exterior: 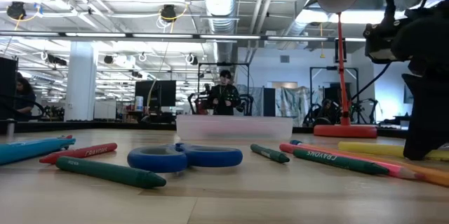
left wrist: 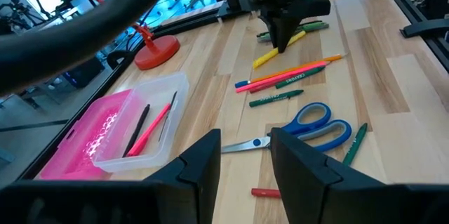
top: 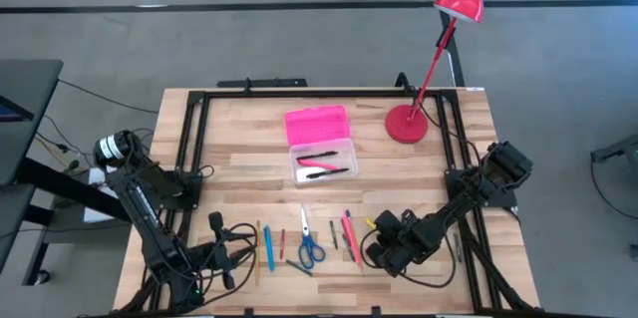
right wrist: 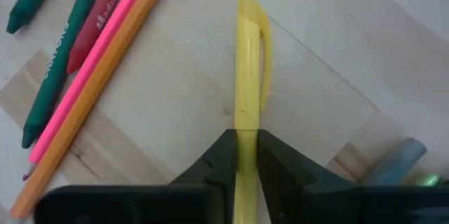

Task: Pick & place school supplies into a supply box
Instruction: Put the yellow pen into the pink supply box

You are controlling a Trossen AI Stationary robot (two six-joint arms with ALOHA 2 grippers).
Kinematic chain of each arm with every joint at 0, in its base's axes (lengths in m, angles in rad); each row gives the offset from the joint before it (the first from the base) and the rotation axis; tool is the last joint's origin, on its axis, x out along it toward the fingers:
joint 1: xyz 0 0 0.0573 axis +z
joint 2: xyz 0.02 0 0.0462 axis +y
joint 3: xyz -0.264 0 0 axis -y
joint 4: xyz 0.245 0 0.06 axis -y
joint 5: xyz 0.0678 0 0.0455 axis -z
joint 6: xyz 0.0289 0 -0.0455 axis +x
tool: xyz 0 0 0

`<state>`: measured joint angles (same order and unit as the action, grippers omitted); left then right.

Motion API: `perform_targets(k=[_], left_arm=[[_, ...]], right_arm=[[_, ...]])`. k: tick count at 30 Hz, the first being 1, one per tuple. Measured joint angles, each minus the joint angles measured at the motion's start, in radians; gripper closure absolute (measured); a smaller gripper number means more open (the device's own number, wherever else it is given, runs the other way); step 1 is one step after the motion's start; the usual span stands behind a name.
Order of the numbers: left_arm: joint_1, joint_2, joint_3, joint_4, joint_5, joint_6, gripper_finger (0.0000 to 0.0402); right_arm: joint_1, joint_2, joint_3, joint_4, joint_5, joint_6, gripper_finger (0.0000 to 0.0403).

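The yellow pen (right wrist: 247, 90) lies flat on the wooden table (top: 249, 129), near the right end of the row of school supplies. The right gripper (right wrist: 240, 155) is down on it, its two dark fingers (right wrist: 219, 155) closed in against the pen's sides near the middle, so the pen is pinched between them while its body rests on the wood. The left wrist view shows the same thing from across the table: the right gripper (left wrist: 280, 31) pointing straight down with its tip on the yellow pen (left wrist: 279, 50).

Just beside the yellow pen lie an orange pencil (right wrist: 98, 83) and a pink pencil (right wrist: 88, 69), side by side and touching along their length, then a red crayon (right wrist: 105, 10) and a green crayon (right wrist: 55, 62). Farther along the row sit the blue-handled scissors (top: 310, 246), with a second green crayon (exterior: 109, 173) and a blue pen (top: 267, 248) beyond them.

The pencil case (top: 321, 144) sits open near the middle of the table, well apart from the row. Its pink lid (top: 317, 123) is folded back flat and its clear base (top: 324, 164) holds a pink pen (left wrist: 151, 129) and a couple of black ones (left wrist: 137, 129). A red desk lamp (top: 434, 54) stands near the case, toward the table's far right corner.

The left gripper (left wrist: 245, 155) waits near the row's left end, above the table, its fingers parted with nothing between them.
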<state>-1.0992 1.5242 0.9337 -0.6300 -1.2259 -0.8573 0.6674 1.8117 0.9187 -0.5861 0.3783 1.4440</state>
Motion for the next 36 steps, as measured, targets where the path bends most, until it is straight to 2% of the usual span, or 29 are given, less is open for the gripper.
perform_targets(k=[6, 10, 13, 20, 26, 30, 36], left_arm=[[0.0, 0.0, 0.0, -0.003, 0.0, 0.0, 0.0281], [0.0, 0.0, 0.0, -0.003, 0.0, 0.0, 0.0281], [0.0, 0.0, 0.0, -0.003, 0.0, 0.0, 0.0281], [0.0, 0.0, 0.0, -0.004, 0.0, 0.0, 0.0281], [0.0, 0.0, 0.0, -0.008, 0.0, 0.0, 0.0281], [0.0, 0.0, 0.0, -0.008, 0.0, 0.0, 0.0281], [0.0, 0.0, 0.0, -0.01, -0.002, 0.002, 0.0281]], right_arm=[[-0.002, 0.006, 0.04, -0.037, -0.004, -0.068, 0.0395], [-0.002, 0.01, 0.072, -0.08, 0.0, -0.083, 0.0386], [-0.006, 0.014, 0.083, -0.117, 0.042, -0.099, 0.038], [-0.02, 0.011, 0.134, -0.131, 0.092, -0.15, 0.0397], [-0.057, 0.01, 0.217, -0.235, 0.131, -0.224, 0.0388], [-0.109, 0.009, 0.296, -0.297, 0.208, -0.381, 0.0392], [-0.245, 0.007, 0.384, -0.273, 0.309, -0.725, 0.0388]])
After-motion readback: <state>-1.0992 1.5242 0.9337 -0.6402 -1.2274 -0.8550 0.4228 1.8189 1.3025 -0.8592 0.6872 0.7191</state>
